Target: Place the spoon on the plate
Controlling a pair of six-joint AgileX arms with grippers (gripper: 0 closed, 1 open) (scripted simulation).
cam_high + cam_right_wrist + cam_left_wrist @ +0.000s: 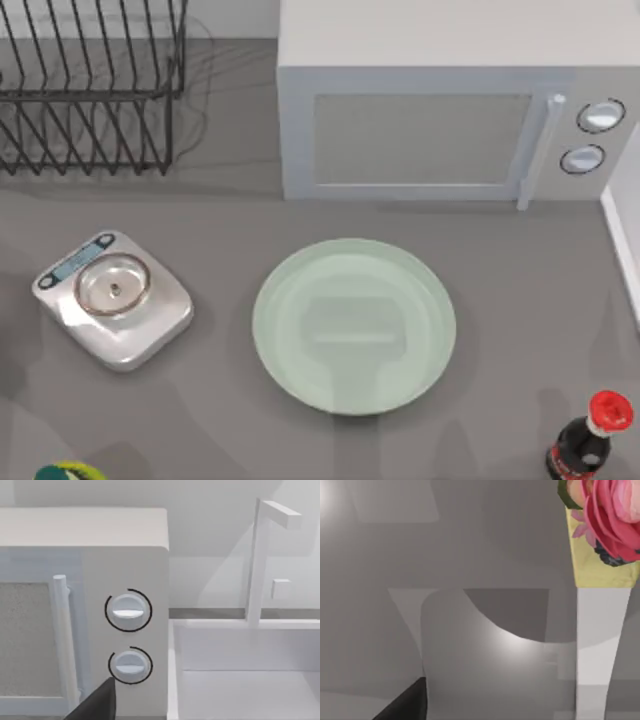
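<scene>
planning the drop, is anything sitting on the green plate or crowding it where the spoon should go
Nothing visible does. The plate lies bare in the middle of the table. The scale sits apart on its left, the microwave stands behind it, and the bottle stands off at the front right. None touches it.

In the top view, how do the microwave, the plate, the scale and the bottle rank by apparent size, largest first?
1. microwave
2. plate
3. scale
4. bottle, cut off by the picture's edge, so its full size is unsure.
</scene>
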